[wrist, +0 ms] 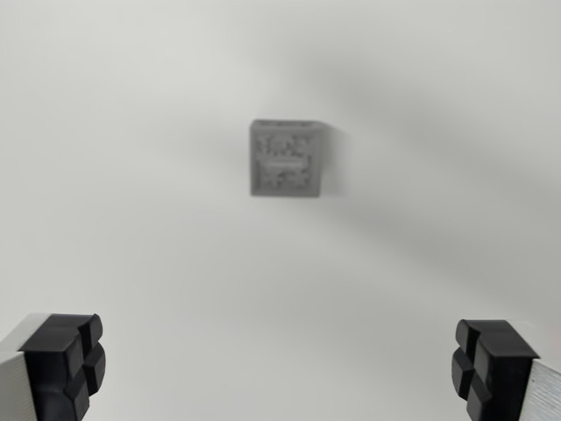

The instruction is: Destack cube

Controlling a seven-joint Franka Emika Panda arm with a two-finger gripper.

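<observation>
grey cube (285, 159) sits a little above the middle of the wrist view, seen from almost straight overhead. its upper face is nearly square, with a pale raised border running round the edge and a mottled, speckled pattern of lighter and darker grey inside it; the picture is too blurred to read that pattern as any mark or letter. a thin darker strip shows along its right and upper sides, where a side wall is just visible. whether this is one cube or one cube resting on another cannot be told from this angle, since only the top face shows clearly. a soft shadow spreads from the cube toward the wrist view's right.

the cube rests on a plain white surface (158, 263) that fills the whole frame, with broad faint shading across the upper right.

the gripper (280, 368) hangs above that surface with its jaws spread wide, close to the full width of the frame, and nothing is between them. one black, ridged fingertip (66, 364) stands at the bottom left corner and the other at the bottom right, each on a pale metal finger. the cube lies well apart from both, ahead of the gap and roughly centred between them.
</observation>
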